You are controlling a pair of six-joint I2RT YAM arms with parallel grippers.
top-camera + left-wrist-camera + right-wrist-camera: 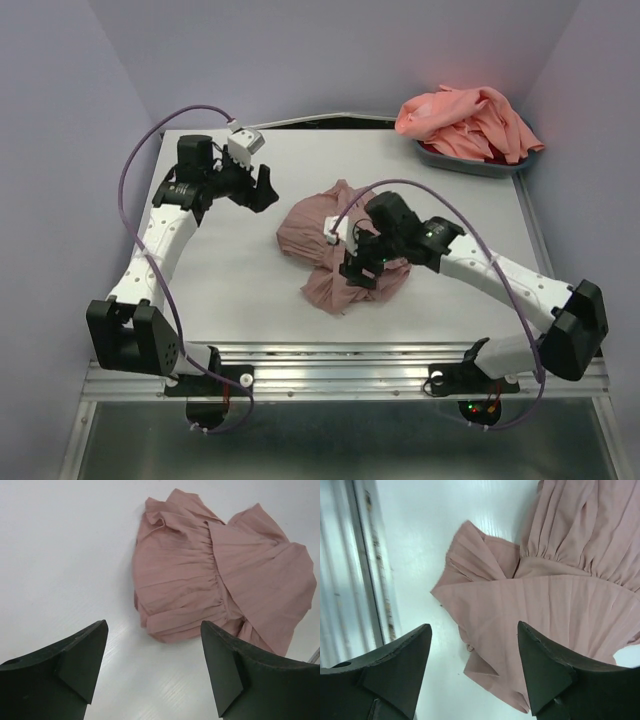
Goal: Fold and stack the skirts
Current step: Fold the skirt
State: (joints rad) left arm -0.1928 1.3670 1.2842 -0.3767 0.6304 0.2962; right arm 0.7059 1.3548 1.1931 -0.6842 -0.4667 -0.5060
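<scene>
Here, both grippers gape wide, holding nothing.
The mauve-pink skirt (312,228) lies crumpled on the table (230,290), the right gripper (358,274) over its near edge, the left gripper (263,188) apart to its left; the salmon-coral skirt (465,118) heaps in a grey bin (475,166), far right.

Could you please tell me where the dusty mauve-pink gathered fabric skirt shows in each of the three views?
Top external: the dusty mauve-pink gathered fabric skirt lies crumpled mid-table, slightly right of centre.
Left wrist: upper right of the picture, gathers showing.
Right wrist: centre to right edge, running off the top.
Shared landmark: the white table top under it.
</scene>
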